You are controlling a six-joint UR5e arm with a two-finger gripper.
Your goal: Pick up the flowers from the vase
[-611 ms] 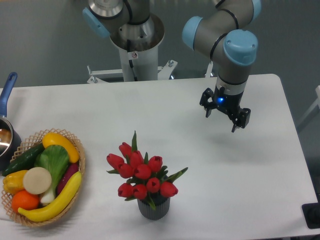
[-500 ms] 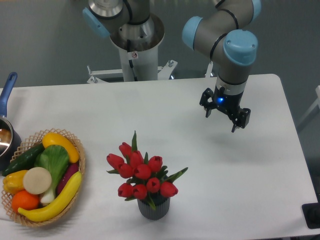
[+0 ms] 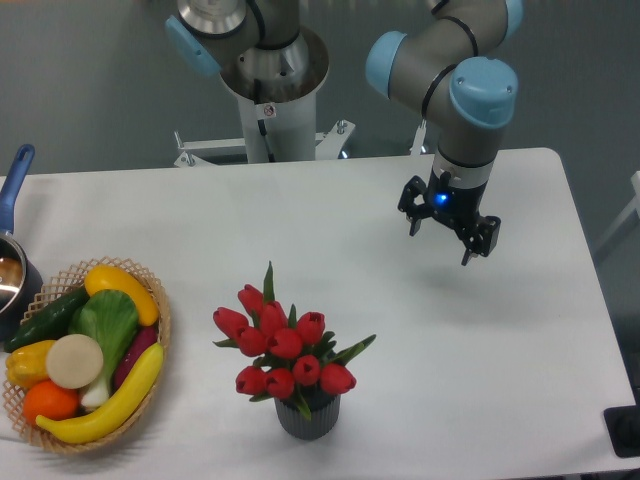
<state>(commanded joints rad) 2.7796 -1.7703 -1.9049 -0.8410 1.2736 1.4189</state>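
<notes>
A bunch of red tulip flowers (image 3: 282, 345) with green leaves stands upright in the vase (image 3: 307, 416), a small dark grey ribbed pot near the table's front edge. My gripper (image 3: 444, 240) hangs above the table at the right rear, well apart from the bunch, up and to the right of it. Its two black fingers are spread open and nothing is between them.
A woven basket (image 3: 163, 328) holding yellow, green and orange vegetables sits at the front left. Behind it at the left edge is a saucepan (image 3: 12, 275) with a blue handle. The robot's base column (image 3: 272, 95) rises behind the table's far edge.
</notes>
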